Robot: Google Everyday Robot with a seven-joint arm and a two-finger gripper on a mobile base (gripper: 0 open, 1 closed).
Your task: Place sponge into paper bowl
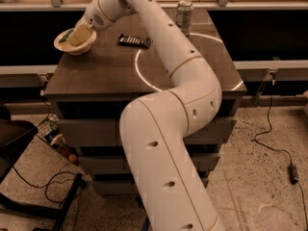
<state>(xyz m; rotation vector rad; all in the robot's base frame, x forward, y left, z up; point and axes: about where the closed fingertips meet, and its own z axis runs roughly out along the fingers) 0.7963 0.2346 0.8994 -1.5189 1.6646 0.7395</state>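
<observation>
The paper bowl (pixel 72 46) sits at the far left corner of the dark table (pixel 110 71). The sponge (pixel 78 34), pale yellow with a dark green edge, lies tilted inside the bowl. My gripper (pixel 85 27) is at the sponge's upper right, right over the bowl, at the end of the white arm (pixel 163 52) that reaches across the table.
A flat dark candy bar (pixel 134 41) lies near the table's middle back. A silver drink can (pixel 184 14) stands at the back right. A black chair (pixel 19 143) and cables are on the floor at the left.
</observation>
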